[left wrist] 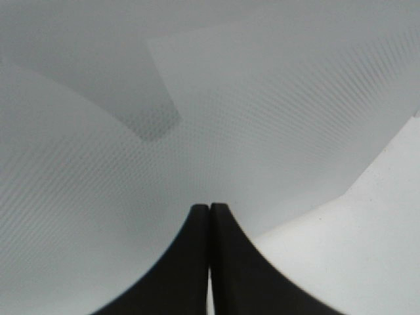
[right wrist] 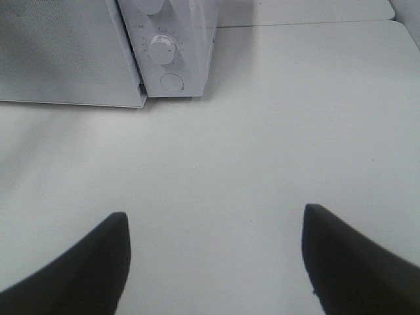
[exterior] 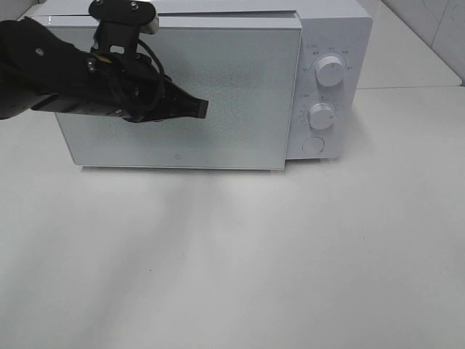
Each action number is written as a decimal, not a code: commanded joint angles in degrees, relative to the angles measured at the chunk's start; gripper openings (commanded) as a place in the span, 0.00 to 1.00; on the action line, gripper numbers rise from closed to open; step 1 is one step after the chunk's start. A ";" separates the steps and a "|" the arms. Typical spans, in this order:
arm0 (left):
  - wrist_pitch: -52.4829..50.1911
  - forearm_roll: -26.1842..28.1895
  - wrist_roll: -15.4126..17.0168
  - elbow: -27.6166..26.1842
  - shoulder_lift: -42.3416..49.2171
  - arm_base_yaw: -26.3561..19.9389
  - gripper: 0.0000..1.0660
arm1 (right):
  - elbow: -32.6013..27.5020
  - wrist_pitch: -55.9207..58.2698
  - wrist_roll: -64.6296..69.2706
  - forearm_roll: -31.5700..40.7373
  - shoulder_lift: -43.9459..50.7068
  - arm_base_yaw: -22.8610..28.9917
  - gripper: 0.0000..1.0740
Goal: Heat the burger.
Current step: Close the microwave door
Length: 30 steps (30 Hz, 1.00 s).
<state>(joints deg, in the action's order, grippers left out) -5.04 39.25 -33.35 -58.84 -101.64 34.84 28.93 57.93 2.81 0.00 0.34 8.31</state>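
In the exterior high view, a white microwave [exterior: 330,29] is seen standing at the back of a pale surface [exterior: 232,262]. Its door [exterior: 240,109] is slightly ajar. To the right of the door an upper dial [exterior: 330,70], a lower dial [exterior: 320,115] and a round button [exterior: 313,145] are set one below the other. The black left arm [exterior: 58,73] is stretched in from the left across the upper part of the door. The left claw [exterior: 201,109] is held in front of the door, closed with nothing in it. Whether the glass is touched cannot be told. The right claw is not shown in this view.

In the left wrist view, the two dark fingers [left wrist: 190,262] are pressed flat together. The dotted door panel is seen very close beyond their tips, and a strip of the surface is shown beside it.

In the right wrist view, the right claw [right wrist: 215,213] is held spread wide and empty above a bare stretch of the surface. The microwave is seen well apart from it, with the lower dial and the button facing the camera.

The burger is shown in none of the three views, so its place cannot be told.
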 commanded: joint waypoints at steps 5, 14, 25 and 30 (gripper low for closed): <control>-0.69 0.23 0.46 -7.51 -5.90 0.34 0.00 | -0.11 -0.52 -0.06 0.00 1.20 0.06 0.66; -0.52 0.23 0.46 -15.76 -10.94 1.60 0.00 | -0.11 -0.52 -0.06 0.00 1.20 0.06 0.66; 4.24 0.23 0.46 -27.73 -18.05 2.46 0.00 | -0.11 -0.52 -0.06 0.00 1.20 0.06 0.66; 9.00 0.23 0.46 -32.72 -20.00 2.46 0.00 | -0.11 -0.52 -0.06 0.00 1.20 0.06 0.66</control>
<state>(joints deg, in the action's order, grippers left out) 10.60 42.69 -29.11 -88.69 -121.12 39.25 28.93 57.93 2.81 0.00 0.34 8.31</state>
